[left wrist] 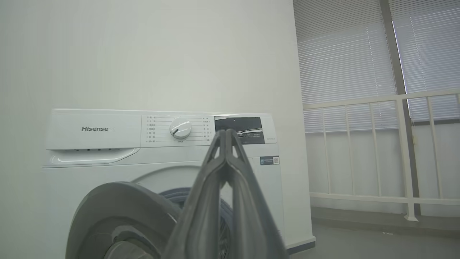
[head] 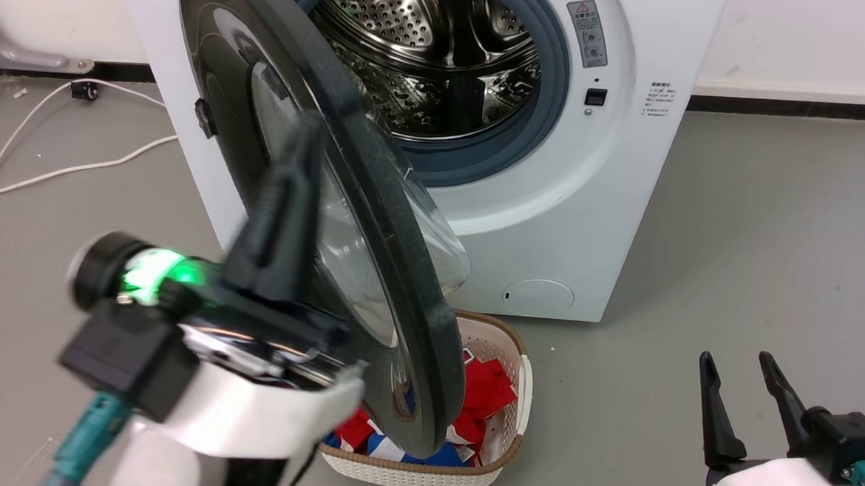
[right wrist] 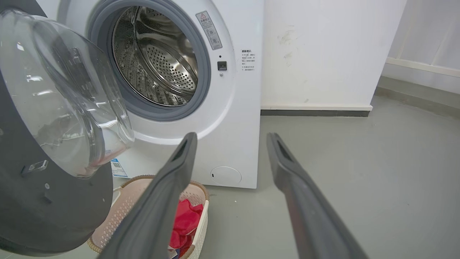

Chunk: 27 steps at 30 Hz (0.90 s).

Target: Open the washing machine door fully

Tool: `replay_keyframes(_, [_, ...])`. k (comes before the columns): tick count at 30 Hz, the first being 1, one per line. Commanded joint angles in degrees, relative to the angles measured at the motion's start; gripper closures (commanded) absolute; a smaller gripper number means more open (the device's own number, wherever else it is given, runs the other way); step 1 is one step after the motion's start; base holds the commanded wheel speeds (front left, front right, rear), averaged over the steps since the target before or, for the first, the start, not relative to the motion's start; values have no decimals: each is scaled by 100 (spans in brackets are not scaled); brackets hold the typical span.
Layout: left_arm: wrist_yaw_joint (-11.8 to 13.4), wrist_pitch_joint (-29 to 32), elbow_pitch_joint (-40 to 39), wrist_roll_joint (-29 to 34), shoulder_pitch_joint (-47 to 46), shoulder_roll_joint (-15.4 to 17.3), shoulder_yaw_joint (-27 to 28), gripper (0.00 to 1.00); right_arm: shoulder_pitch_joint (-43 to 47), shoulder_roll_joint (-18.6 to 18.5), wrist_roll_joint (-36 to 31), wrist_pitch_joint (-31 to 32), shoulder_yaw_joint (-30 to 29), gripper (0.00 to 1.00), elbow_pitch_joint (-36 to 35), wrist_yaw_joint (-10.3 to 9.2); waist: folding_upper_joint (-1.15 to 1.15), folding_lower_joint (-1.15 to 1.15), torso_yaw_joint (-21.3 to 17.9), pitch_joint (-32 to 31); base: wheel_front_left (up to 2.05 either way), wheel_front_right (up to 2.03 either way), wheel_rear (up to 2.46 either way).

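Washing machine door (head: 372, 195) is abt half open, mid-frame. Left pincer (head: 306, 136) is pressed together by its outer face, contact unclear. Right pincer (head: 736, 357) is spread at 5 o'clock. Imo swing the door toward 9 o'clock along the hinge arc, clear of the basket (head: 522, 396).

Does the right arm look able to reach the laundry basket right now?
Probably yes. The right gripper is open, with bare floor between it and the basket; the half-open door overhangs only the basket's left side.

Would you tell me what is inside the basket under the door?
Red, blue and white cloth lies in the basket; the door covers much of it, so the rest is hidden.
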Motion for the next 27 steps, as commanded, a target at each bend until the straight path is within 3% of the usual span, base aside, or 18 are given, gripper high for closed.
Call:
replay_keyframes(1, [-68,113,-59,-47,-75,-64,-200,100,87,14,39,20,-1,0,-21,-1,0,0,-14,-9,0,0,0])
replay_keyframes(10, [-304,955,264,-542,170,-309,-1526,100,167,13,92,65,-38,0,-67,-1,0,0,-78,-57,0,0,0])
replay_keyframes(17, [-425,1563,835,-873,752,-246,-2506,100,166,13,79,111,-30,0,-145,-1,0,0,-153,6,0,0,0])
replay_keyframes(20, [-427,1640,1200,-956,959,-186,-2644,100,147,13,40,130,-21,0,-180,-1,0,0,-180,47,0,0,0])
replay_keyframes(27, [-67,1345,2036,-886,836,-208,-2283,100,61,13,22,162,23,0,-234,-1,0,0,-243,185,0,0,0])
